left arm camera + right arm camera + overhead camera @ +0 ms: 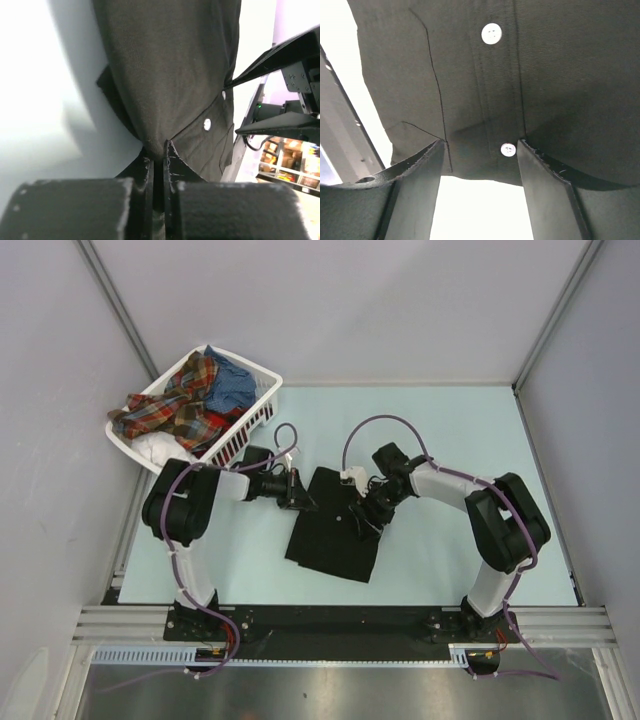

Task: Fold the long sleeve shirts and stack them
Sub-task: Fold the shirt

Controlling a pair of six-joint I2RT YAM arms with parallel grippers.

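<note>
The top camera hangs high over the near edge of the table (450,540) and looks down on all of it, from far. The left wrist camera sits just behind the left claw (159,155) and looks forward along its fingers, very near to the black shirt (170,75), which fills the space ahead of the tips. The right wrist camera sits behind the right claw (480,145) in the same way, also very near. All three views share this shirt. The left wrist view also catches part of the right arm (300,75), to the right of its claw.
</note>
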